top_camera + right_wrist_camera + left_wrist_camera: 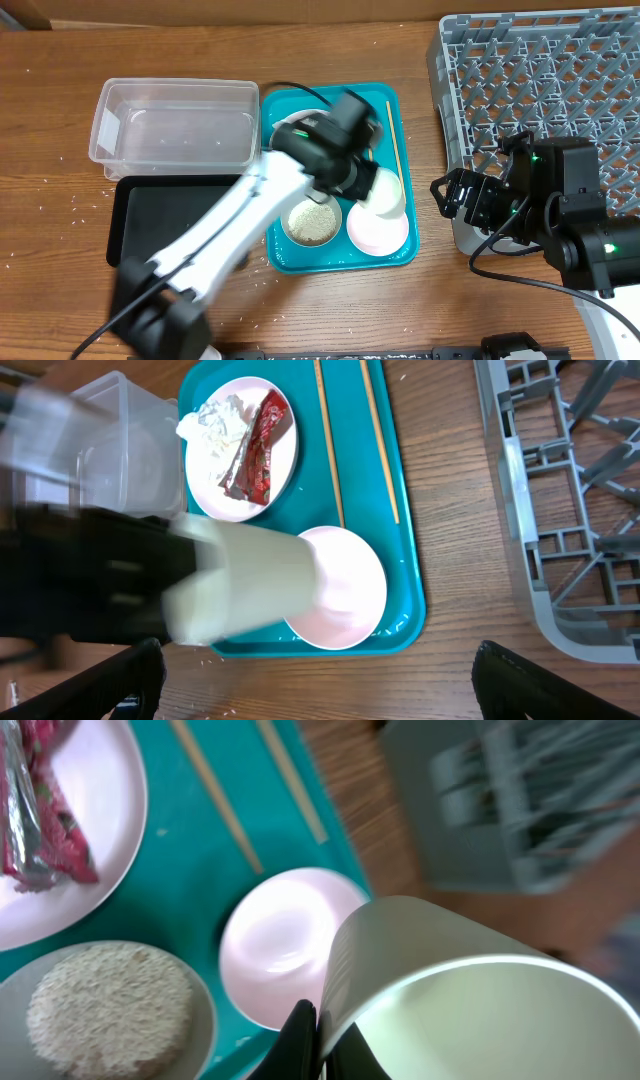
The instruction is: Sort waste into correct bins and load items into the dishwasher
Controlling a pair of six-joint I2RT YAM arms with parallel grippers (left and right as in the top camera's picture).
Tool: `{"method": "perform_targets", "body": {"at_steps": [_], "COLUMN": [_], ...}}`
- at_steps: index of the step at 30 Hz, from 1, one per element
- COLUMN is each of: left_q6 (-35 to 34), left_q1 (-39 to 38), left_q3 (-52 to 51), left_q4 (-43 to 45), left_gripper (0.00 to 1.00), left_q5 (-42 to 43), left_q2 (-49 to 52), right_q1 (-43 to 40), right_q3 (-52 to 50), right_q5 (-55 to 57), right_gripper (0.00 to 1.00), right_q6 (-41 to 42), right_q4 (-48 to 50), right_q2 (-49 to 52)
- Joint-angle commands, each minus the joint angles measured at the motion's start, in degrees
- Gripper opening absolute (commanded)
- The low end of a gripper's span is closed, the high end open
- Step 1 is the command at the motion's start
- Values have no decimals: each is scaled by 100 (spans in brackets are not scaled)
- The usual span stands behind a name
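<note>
My left gripper (362,180) is shut on the rim of a white cup (386,192), tilted and held above the teal tray (395,258). The grip shows close up in the left wrist view (318,1030), with the cup (470,1010) over the pink dish (280,945). A silver bowl of rice (312,222) sits beside the pink dish (377,230). A white plate (240,450) holds the crumpled napkin (213,420) and the red-and-silver wrapper (258,460). Two chopsticks (330,440) lie on the tray. My right gripper (448,195) is open and empty between the tray and the grey dish rack (540,90).
The clear tub (175,122) stands left of the tray, with the black tray (165,215) in front of it. Loose rice grains lie on the wooden table near the tray's front edge (215,670). The left arm crosses over the black tray.
</note>
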Motion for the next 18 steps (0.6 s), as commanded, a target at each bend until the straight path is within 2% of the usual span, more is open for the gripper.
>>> {"method": "perform_targets", "body": {"at_steps": [1, 3, 6, 8, 12, 18], "left_q6": [605, 938, 1609, 1963, 2260, 2273], "left_q1": [1023, 1497, 1902, 1998, 1993, 1989], "left_q3": [181, 168, 120, 98, 96, 96], "left_q4": [-50, -103, -446, -737, -1078, -1141], "left_gripper": [4, 4, 4, 4, 4, 4], "left_q5": [2977, 4269, 5766, 6229, 6349, 6354], "left_q2": [-422, -404, -374, -374, -374, -374], "right_q1": [-17, -17, -17, -17, -17, 111], "right_q3": [168, 168, 168, 168, 168, 168], "right_q5": [-236, -863, -1919, -2625, -3788, -4629], "right_gripper": [100, 100, 100, 100, 100, 100], "right_q6": [-315, -894, -1414, -1687, -2052, -2039], "right_q4": [122, 240, 503, 734, 1235, 1904], "right_q2": [-26, -26, -26, -26, -26, -26]}}
